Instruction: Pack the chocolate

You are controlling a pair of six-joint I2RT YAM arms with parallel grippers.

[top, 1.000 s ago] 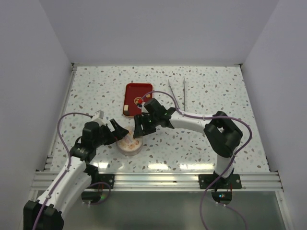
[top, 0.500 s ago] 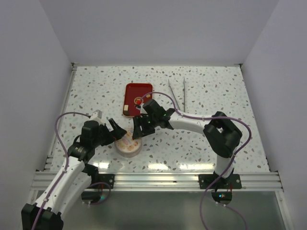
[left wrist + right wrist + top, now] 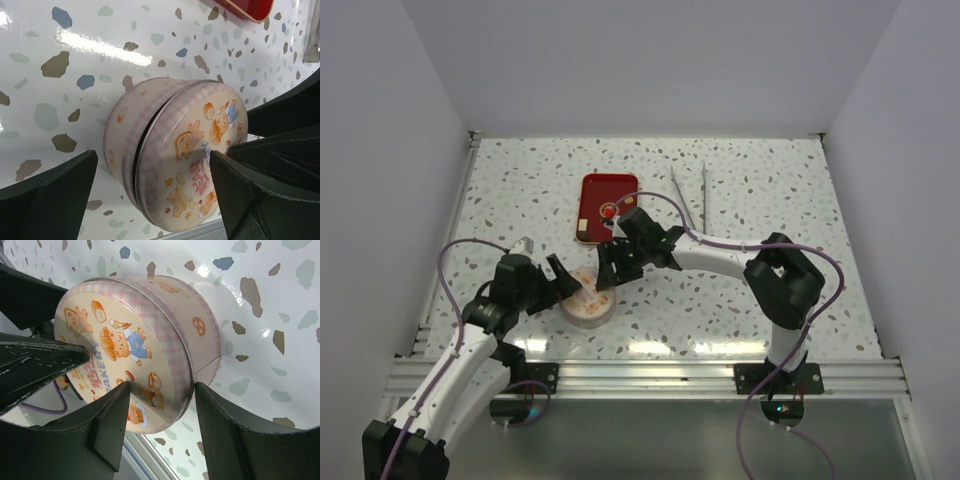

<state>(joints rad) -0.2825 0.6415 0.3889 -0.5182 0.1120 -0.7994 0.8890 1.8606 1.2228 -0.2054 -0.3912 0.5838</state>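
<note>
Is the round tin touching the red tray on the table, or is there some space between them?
Apart. The left wrist view shows a stretch of speckled table between the tin and the red tray.

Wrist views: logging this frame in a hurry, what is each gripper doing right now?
Left gripper: open, straddling the tin, no grip on it.
Right gripper: part open at the tin's lid, apparently.
</note>
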